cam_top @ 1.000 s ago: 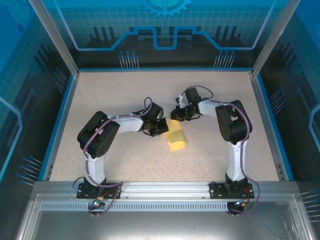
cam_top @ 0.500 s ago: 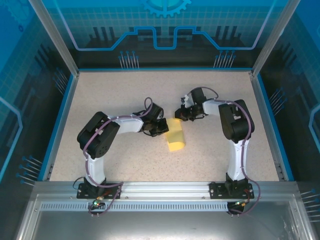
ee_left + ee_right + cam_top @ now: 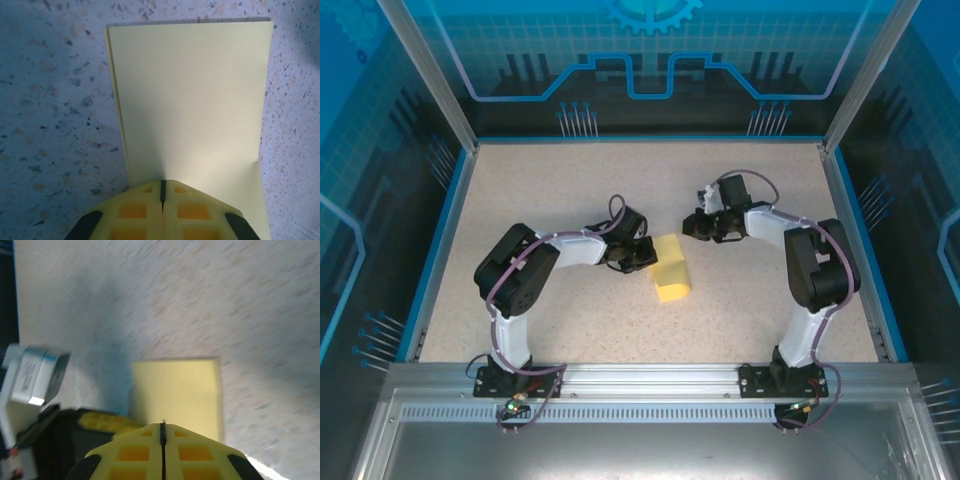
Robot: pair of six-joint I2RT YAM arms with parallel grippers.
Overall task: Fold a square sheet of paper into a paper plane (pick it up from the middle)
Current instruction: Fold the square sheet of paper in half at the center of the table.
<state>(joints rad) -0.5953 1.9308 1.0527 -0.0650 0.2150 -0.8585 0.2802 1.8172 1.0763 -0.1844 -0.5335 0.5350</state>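
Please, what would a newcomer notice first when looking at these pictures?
The pale-yellow sheet of paper, folded double, lies in the middle of the speckled table. The shut left hand meets its left edge, while the shut right hand stands apart, beyond the sheet's far right corner.

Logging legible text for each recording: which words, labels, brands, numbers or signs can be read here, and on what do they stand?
No text can be read.
Yellow paper: blank.
Back wall: gear and line graphics, no words.
Pale housing on the left arm: dark marks, too blurred to read.
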